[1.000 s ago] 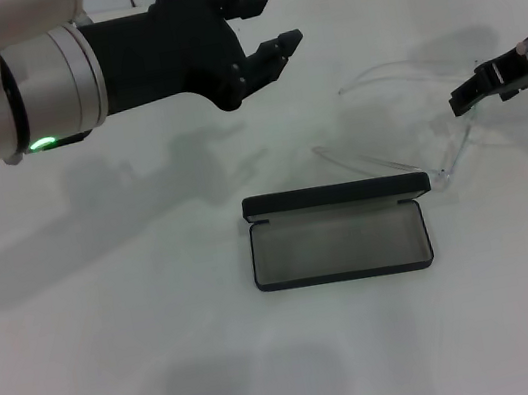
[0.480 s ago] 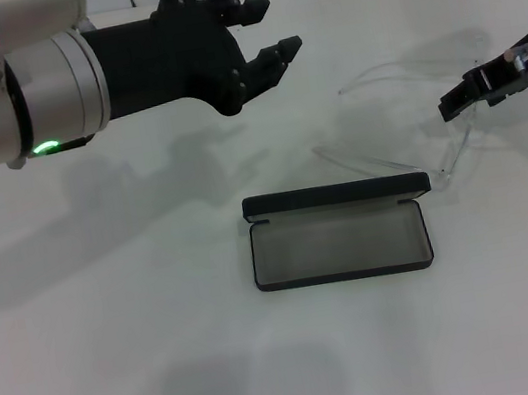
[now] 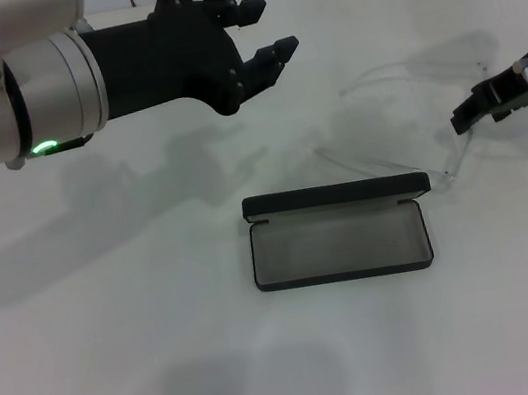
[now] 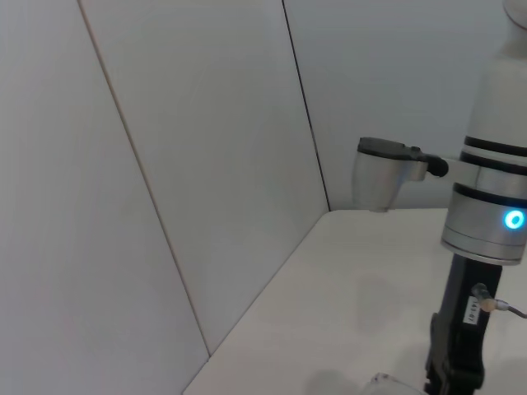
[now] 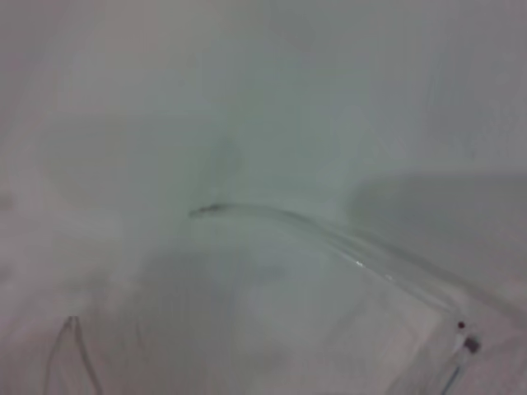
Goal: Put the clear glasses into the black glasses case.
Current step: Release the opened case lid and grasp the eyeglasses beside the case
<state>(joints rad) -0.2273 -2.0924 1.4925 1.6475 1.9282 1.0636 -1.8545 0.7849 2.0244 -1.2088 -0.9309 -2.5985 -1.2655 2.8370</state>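
Left gripper (image 3: 261, 26): mine, idle. It hangs in the air over the back of the white table (image 3: 123, 383), beyond the case, well apart from the work, black fingers spread with a clear gap between them, holding nothing.

Black glasses case (image 3: 340, 243): lies open and flat near the table's middle, grey lining up, lid edge on the far side. Nothing in it.

Clear glasses (image 3: 414, 122): on the table beyond and to the right of the case, arms unfolded. One arm runs toward the case's far right corner and ends just beside it; I cannot tell if it touches. In the right wrist view a clear arm (image 5: 329, 234) arcs across close under the camera.

Right gripper (image 3: 477, 104): mine, at work, low at the right end of the glasses frame. It is part open; I cannot tell whether it has the frame.

Risk, grip: clear plastic is hard to locate; closing off-centre could pinch only an arm tip and let the glasses swing or slip.

Risk, case: a dragged arm could nudge the case or catch its lid.

Risk, fit: unfolded arms look wider than the tray; they may ride on the rim.
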